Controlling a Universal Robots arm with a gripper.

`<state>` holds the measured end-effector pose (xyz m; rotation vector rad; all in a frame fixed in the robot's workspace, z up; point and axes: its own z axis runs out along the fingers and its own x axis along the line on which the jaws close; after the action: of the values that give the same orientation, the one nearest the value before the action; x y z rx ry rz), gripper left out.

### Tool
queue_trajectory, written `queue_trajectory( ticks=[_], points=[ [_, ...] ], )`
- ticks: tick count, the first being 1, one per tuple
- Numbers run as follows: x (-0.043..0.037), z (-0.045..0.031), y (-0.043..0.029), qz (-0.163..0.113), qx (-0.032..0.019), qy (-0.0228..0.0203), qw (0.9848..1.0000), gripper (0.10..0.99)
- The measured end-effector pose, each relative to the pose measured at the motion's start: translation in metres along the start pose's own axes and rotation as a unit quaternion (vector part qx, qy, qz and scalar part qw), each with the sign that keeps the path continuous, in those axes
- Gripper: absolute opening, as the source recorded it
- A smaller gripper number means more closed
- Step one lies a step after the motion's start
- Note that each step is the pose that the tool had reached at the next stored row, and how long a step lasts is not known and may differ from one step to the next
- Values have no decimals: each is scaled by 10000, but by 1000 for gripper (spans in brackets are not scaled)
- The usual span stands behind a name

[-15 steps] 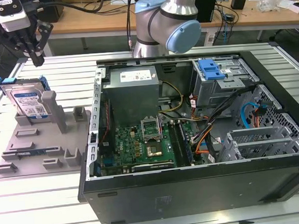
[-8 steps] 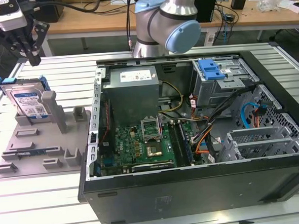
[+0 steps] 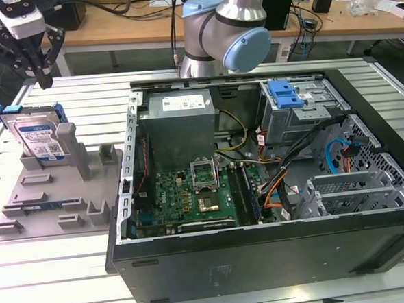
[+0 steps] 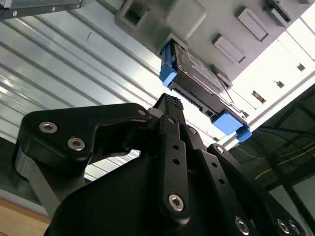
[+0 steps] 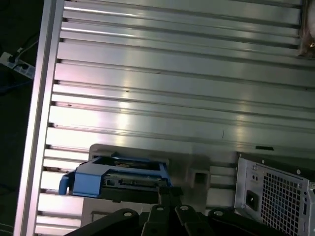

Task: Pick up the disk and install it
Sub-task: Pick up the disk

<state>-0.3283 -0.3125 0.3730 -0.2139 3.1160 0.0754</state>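
My claw (image 3: 47,80), fingertips drawn together and clenched on nothing, hangs over the far left corner of the slatted metal tabletop (image 3: 38,271) in the exterior view. It is poised just above the disk (image 3: 40,137) and clear of it.

The disk stands on edge in a slot at the far end of a grey holder (image 3: 51,205), its white-and-blue label turned toward the near side and its blue bracket showing at both upper corners. The holder lies flat on the tabletop at the exterior view's left, just beside the open computer case (image 3: 263,261).

Inside the case a big grey power-supply box (image 3: 179,118) sits at the far left, and a blue latch tab (image 3: 284,93) sits on the drive cage (image 3: 310,121) at the far right.

In the second wrist view my claw's (image 4: 171,102) ridged tip points at the disk's (image 4: 197,81) connector edge, which runs between the two blue bracket ends. In the first wrist view the disk (image 5: 120,174) sits in the holder just beyond my claw (image 5: 165,189), with the bare tabletop (image 5: 172,73) stretching away behind it.
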Motion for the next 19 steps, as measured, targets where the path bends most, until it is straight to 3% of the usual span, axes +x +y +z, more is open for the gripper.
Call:
queue_trajectory(
  ticks=[4, 10, 14, 16, 18, 19],
  points=[
    [0, 1, 0, -429, -9, 21, 9991, 106],
    [0, 1, 0, -1138, -24, 56, 9935, 106],
    [0, 2, 0, -1555, -32, 76, 9878, 106],
    [0, 2, 0, -1765, -37, 85, 9843, 106],
    [0, 2, 0, -1962, -41, 95, 9805, 106],
    [0, 2, 0, -2104, -44, 101, 9776, 106]
  ],
)
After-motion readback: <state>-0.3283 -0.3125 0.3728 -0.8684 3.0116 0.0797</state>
